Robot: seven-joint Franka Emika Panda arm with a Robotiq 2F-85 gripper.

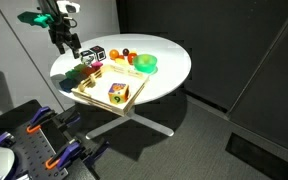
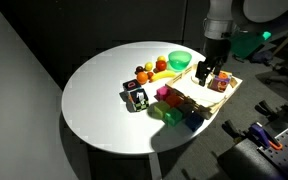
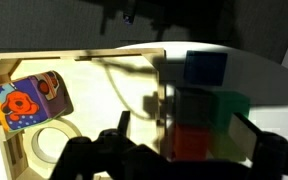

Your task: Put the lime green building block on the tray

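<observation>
My hand (image 2: 206, 74) hangs spread wide, gripping nothing, over the blocks at the edge of the surface (image 2: 94, 100); the tray (image 3: 94, 57) beside them holds a colourful toy cube and a roll of tape.

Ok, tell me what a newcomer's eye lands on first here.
A round white table crowded with bright things: a wooden tray holding a colourful toy, a green bowl behind it, and a cluster of coloured blocks beside the tray. The gripper hangs open right above the blocks.
</observation>
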